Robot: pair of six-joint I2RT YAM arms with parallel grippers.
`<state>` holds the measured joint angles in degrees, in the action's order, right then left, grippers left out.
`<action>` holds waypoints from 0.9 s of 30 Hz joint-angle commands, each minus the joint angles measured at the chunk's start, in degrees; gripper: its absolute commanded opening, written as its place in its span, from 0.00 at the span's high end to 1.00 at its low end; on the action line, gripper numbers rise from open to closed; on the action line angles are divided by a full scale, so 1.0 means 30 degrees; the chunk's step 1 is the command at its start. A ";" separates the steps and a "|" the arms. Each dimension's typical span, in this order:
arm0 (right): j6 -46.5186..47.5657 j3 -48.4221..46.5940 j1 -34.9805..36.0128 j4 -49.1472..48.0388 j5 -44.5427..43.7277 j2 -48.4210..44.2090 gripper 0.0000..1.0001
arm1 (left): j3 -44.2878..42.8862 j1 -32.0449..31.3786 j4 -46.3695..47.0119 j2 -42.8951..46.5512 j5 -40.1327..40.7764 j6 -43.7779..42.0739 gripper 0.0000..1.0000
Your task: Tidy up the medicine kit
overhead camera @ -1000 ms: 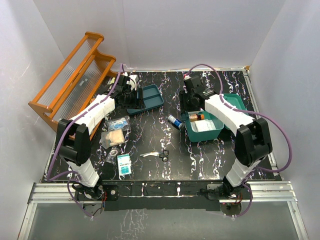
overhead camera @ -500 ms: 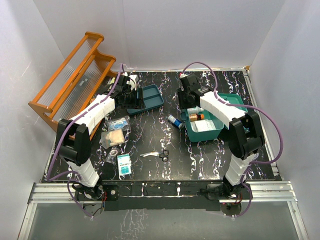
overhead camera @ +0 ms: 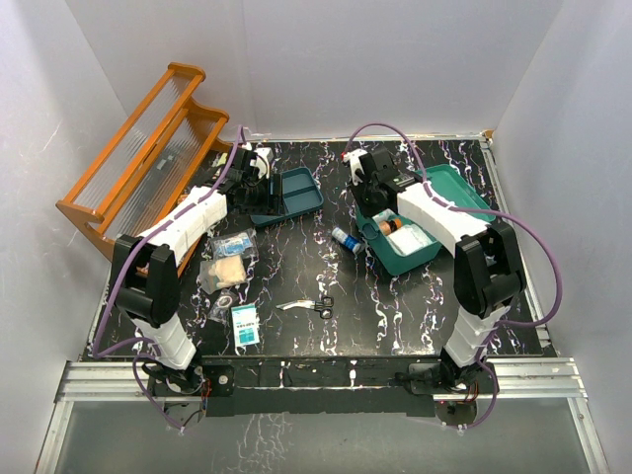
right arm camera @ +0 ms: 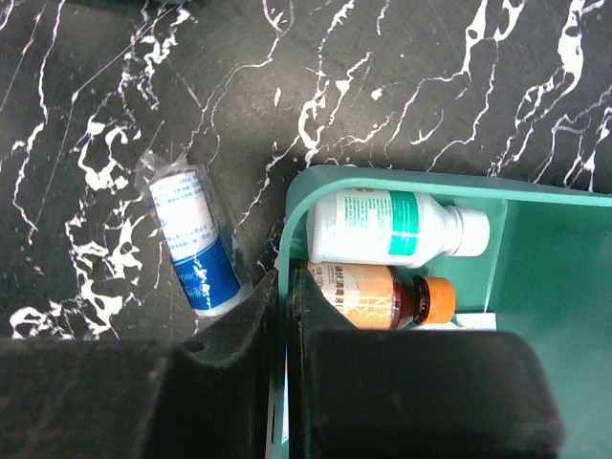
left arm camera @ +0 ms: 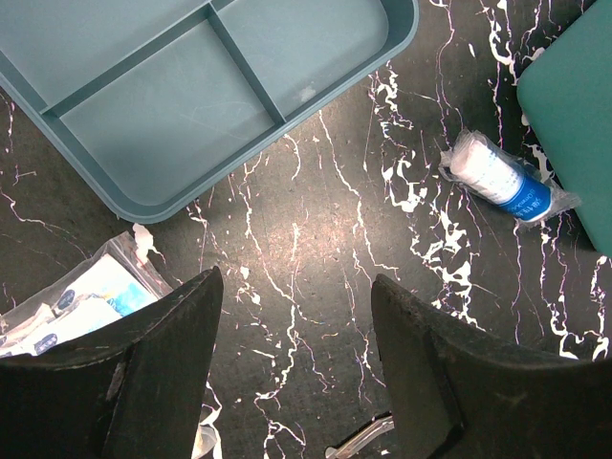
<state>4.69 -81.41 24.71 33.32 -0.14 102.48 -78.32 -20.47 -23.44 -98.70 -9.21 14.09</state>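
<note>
The teal medicine kit (overhead camera: 427, 229) lies open at the right of the table, turned at an angle. Inside lie a white bottle (right arm camera: 394, 228) and a brown bottle with an orange cap (right arm camera: 382, 296). My right gripper (right arm camera: 284, 287) is shut on the kit's left wall (right arm camera: 292, 220), one finger inside and one outside. A blue-and-white wrapped roll (overhead camera: 345, 240) lies just left of the kit; it also shows in the right wrist view (right arm camera: 194, 251) and the left wrist view (left arm camera: 501, 177). My left gripper (left arm camera: 296, 363) is open and empty above bare table beside a teal divided tray (overhead camera: 292, 194).
An orange wooden rack (overhead camera: 148, 153) stands at the back left. Plastic packets (overhead camera: 225, 259), a small teal-and-white card (overhead camera: 244, 323) and scissors (overhead camera: 308, 305) lie at the front left and middle. The tray's compartments (left arm camera: 191, 96) hold nothing.
My right gripper has turned and closed on the kit's wall, and the kit has swung round to an angle. The left arm has not moved.
</note>
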 commanded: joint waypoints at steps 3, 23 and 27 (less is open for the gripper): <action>0.4767 0.0485 0.0256 -0.0555 0.1649 -0.1532 1.00 | -0.0931 -0.0047 -0.0446 0.0116 0.0053 -0.0067 0.38; 0.1214 0.1981 0.0333 -0.0566 0.1069 -0.4628 0.47 | -0.0815 0.0237 -0.0496 -0.0202 0.0085 0.0564 0.38; -0.0218 0.2002 0.0347 -0.1265 0.0739 -0.5448 0.40 | -0.0337 0.0705 -0.0846 0.0219 0.1183 0.1544 0.36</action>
<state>10.28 -72.66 25.71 34.39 4.40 91.39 -79.53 -20.03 -24.27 -100.07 -8.71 15.59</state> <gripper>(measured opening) 0.582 0.630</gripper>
